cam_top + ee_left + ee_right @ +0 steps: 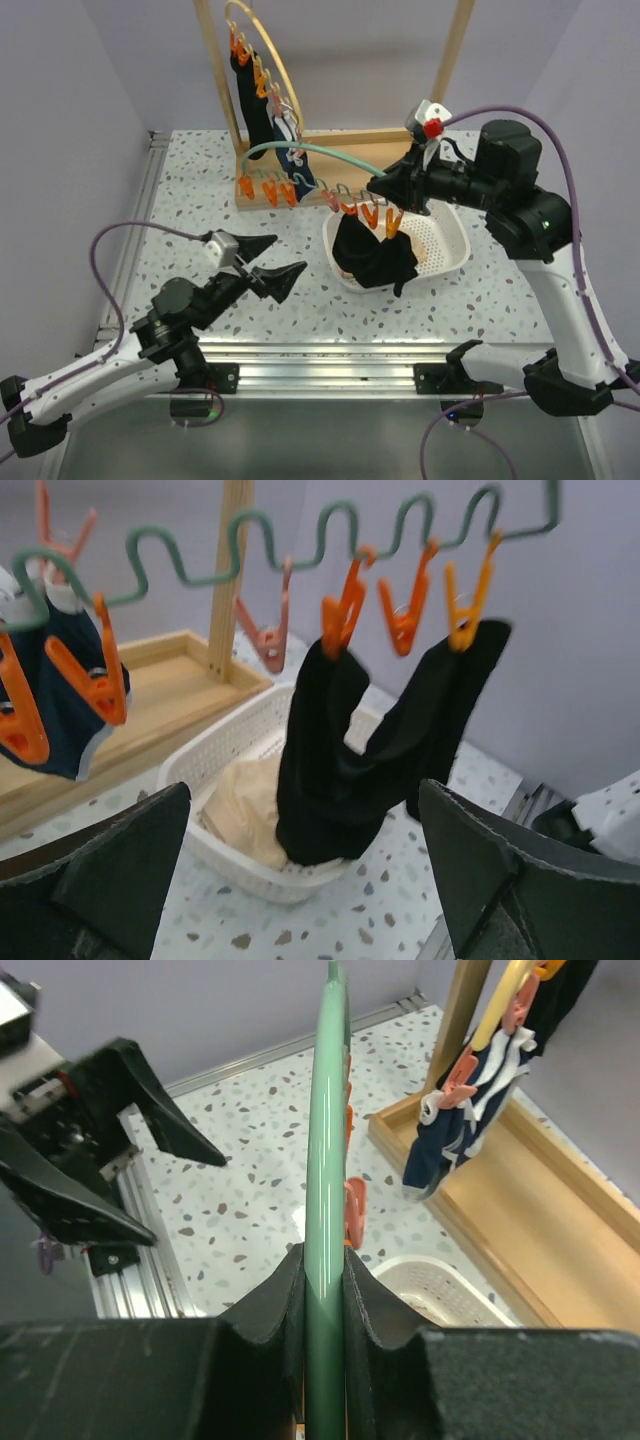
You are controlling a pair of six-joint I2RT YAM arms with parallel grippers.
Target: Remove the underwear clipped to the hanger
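Observation:
My right gripper (385,185) (325,1270) is shut on the green wavy hanger (330,155) (328,1110), holding it level over the white basket (445,245). A black underwear (375,255) (330,770) hangs from the hanger by orange clips (345,610), with its lower end above the basket. A pale beige underwear (240,800) lies in the basket. A navy underwear with white trim (300,180) (55,710) is clipped to the yellow hanger on the rack. My left gripper (275,262) (305,880) is open and empty, well above the table left of the basket.
A wooden rack (330,135) stands at the back. A yellow ring hanger (270,50) on it carries orange clips and a black garment (250,100). Several empty orange clips (265,188) dangle from the green hanger. A metal rail (320,350) runs along the near edge.

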